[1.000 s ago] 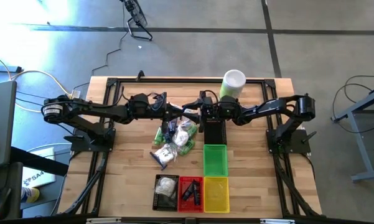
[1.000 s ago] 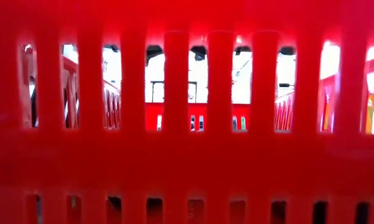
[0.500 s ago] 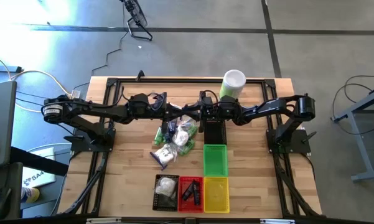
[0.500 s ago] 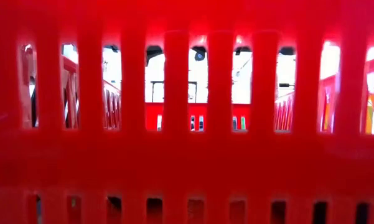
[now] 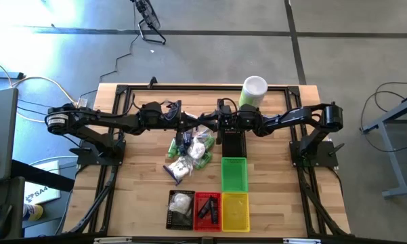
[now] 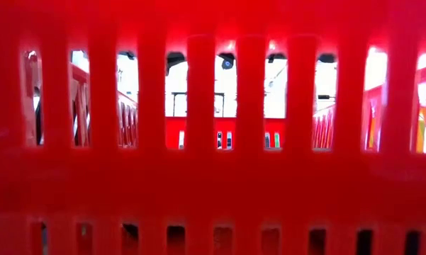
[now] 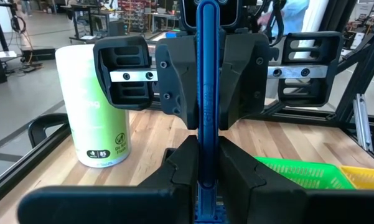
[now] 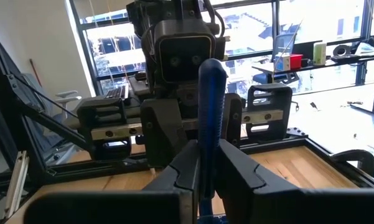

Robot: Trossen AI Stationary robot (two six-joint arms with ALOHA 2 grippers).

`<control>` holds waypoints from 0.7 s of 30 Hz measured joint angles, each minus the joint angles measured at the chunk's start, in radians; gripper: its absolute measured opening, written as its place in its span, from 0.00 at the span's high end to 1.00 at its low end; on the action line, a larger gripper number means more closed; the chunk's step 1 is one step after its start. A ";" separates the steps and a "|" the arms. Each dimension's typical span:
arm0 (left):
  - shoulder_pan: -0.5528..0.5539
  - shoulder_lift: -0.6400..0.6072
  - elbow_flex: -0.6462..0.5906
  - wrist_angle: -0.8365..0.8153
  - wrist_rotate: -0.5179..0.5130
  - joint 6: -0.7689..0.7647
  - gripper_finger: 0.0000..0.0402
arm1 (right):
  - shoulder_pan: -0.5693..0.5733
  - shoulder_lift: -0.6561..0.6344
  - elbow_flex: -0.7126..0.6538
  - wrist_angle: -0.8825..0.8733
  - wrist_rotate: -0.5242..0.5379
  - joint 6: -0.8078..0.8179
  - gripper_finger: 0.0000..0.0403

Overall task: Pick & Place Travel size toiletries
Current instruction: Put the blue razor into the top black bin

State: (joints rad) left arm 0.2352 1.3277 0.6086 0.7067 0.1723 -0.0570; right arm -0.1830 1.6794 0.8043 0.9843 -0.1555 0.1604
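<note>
A dark blue tube [image 7: 208, 93] stands upright in the air above the middle of the table, and both grippers are shut on it. My left gripper [image 5: 194, 124] reaches level from the table's left. My right gripper [image 5: 214, 124] reaches level from the right and faces it. The other travel size toiletries [image 5: 189, 152], small green bottles and white pouches, lie in a loose pile on the wood just nearer than the grippers. The low view shows only the red basket's slotted wall [image 6: 213, 177]. My left gripper pinches the tube's lower part [image 7: 206, 177] between its two fingers, coming level from the table's left. The tube stands upright, clear of the table. My right gripper pinches the tube [image 8: 205, 155] between its two fingers, level from the table's right, with the tube's rounded end [image 8: 211, 68] above them.
A tall green-and-white canister [image 5: 253, 91] stands at the far edge behind my right arm. A green basket [image 5: 234, 173] lies right of the pile. Black [image 5: 181, 209], red [image 5: 207, 210] and yellow [image 5: 235, 210] baskets stand in a row at the near edge.
</note>
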 joint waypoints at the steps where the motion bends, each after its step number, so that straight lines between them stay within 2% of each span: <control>1: 0.000 0.000 0.000 0.000 -0.003 0.000 0.90 | 0.000 0.000 0.000 0.000 0.000 0.000 0.92; 5: 0.000 0.000 0.000 -0.001 -0.004 0.000 0.87 | 0.000 0.000 0.000 0.000 0.000 0.001 0.92; 14: 0.000 0.000 0.000 -0.007 -0.007 0.000 0.65 | 0.000 0.000 0.000 0.000 0.000 0.002 0.92; 21: 0.000 -0.044 -0.001 -0.055 -0.008 0.027 0.61 | -0.001 -0.057 -0.002 -0.078 0.009 -0.003 0.92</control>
State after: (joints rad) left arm 0.2356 1.2836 0.6075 0.6520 0.1643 -0.0296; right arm -0.1840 1.6225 0.8024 0.9066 -0.1463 0.1570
